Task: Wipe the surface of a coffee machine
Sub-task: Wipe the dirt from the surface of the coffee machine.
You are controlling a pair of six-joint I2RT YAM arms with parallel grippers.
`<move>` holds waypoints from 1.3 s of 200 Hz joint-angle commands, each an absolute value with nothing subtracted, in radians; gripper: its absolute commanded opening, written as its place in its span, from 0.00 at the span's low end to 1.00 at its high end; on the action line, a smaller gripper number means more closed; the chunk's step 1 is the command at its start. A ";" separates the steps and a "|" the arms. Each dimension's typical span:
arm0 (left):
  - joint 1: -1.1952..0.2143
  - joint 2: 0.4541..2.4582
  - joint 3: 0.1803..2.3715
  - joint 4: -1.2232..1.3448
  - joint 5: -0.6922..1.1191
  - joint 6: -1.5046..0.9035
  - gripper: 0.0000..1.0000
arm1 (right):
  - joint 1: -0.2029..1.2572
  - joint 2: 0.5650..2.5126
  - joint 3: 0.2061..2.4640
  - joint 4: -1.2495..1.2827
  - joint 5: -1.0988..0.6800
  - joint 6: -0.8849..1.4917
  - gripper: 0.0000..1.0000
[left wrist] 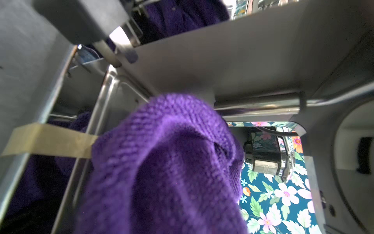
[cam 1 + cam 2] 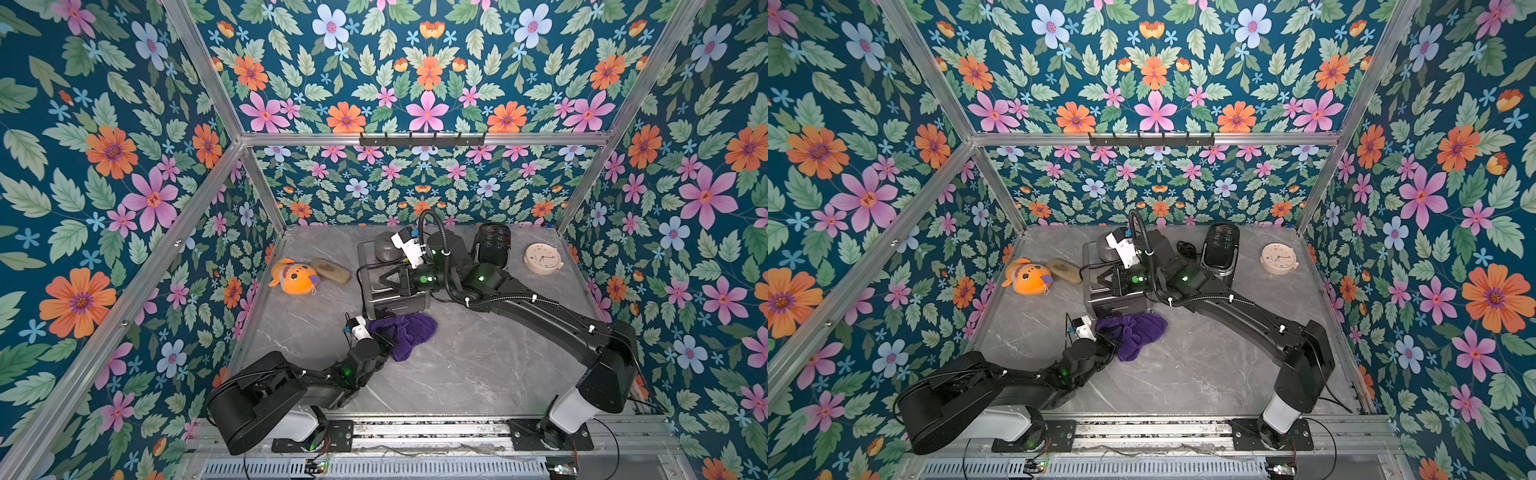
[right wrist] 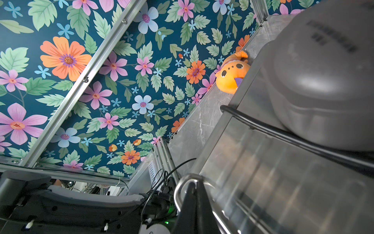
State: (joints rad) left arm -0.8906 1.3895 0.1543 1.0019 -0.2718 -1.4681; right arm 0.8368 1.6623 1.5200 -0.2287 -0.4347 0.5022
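Observation:
The coffee machine (image 2: 392, 301) (image 2: 1115, 305) is a steel box in the middle of the table. A purple cloth (image 2: 409, 332) (image 2: 1140, 332) lies bunched against its lower front. My left gripper (image 2: 384, 338) is shut on the cloth, and the folds hide its jaws. In the left wrist view the cloth (image 1: 172, 162) fills the foreground below the machine's steel underside (image 1: 222, 66). My right gripper (image 2: 380, 280) (image 2: 1102, 280) rests shut on the machine's top. In the right wrist view its black fingers (image 3: 194, 204) are pressed together beside a chrome rail (image 3: 178, 190).
An orange plush toy (image 2: 293, 278) and a tan pad (image 2: 331, 271) lie left of the machine. A grey domed lid (image 2: 386, 246) sits on the machine's back. A black device (image 2: 492, 245) and a round clock (image 2: 542, 258) stand at the back right.

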 commanded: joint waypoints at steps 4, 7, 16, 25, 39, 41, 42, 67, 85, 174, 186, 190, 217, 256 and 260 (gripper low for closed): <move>-0.913 1.443 0.181 1.023 -0.297 -1.498 0.00 | 0.838 1.688 1.486 -0.505 -0.393 0.525 0.00; -0.916 1.453 0.184 1.034 -0.296 -1.501 0.00 | 0.838 1.689 1.485 -0.505 -0.392 0.525 0.00; -0.927 1.487 0.191 1.069 -0.303 -1.516 0.00 | 0.838 1.688 1.483 -0.505 -0.391 0.525 0.00; -0.937 1.524 0.196 1.106 -0.312 -1.539 0.00 | 0.837 1.688 1.483 -0.503 -0.392 0.525 0.00; -0.956 1.584 0.202 1.176 -0.330 -1.568 0.00 | 0.838 1.689 1.483 -0.499 -0.392 0.526 0.00; -0.958 1.593 0.203 1.186 -0.333 -1.573 0.00 | 0.838 1.690 1.483 -0.499 -0.392 0.526 0.00; -0.958 1.597 0.204 1.191 -0.334 -1.574 0.00 | 0.838 1.691 1.483 -0.499 -0.393 0.526 0.00; -0.981 1.711 0.218 1.337 -0.357 -1.613 0.00 | 0.838 1.693 1.483 -0.499 -0.396 0.527 0.00; -0.987 1.803 0.229 1.454 -0.360 -1.635 0.00 | 0.837 1.693 1.483 -0.501 -0.395 0.526 0.00; -1.000 1.844 0.178 1.658 -0.450 -1.631 0.00 | 0.838 1.685 1.502 -0.510 -0.403 0.522 0.00; -1.000 1.820 0.143 1.658 -0.469 -1.633 0.00 | 0.837 1.674 1.510 -0.515 -0.402 0.520 0.00; -1.000 1.814 0.133 1.658 -0.475 -1.635 0.00 | 0.838 1.670 1.514 -0.514 -0.402 0.519 0.00; -0.999 1.784 0.079 1.659 -0.500 -1.642 0.00 | 0.838 1.668 1.545 -0.525 -0.399 0.508 0.00; -0.999 1.724 0.047 1.666 -0.535 -1.615 0.00 | 0.837 1.669 1.563 -0.541 -0.400 0.499 0.00; -0.999 1.709 0.038 1.666 -0.549 -1.612 0.00 | 0.837 1.668 1.560 -0.540 -0.401 0.500 0.00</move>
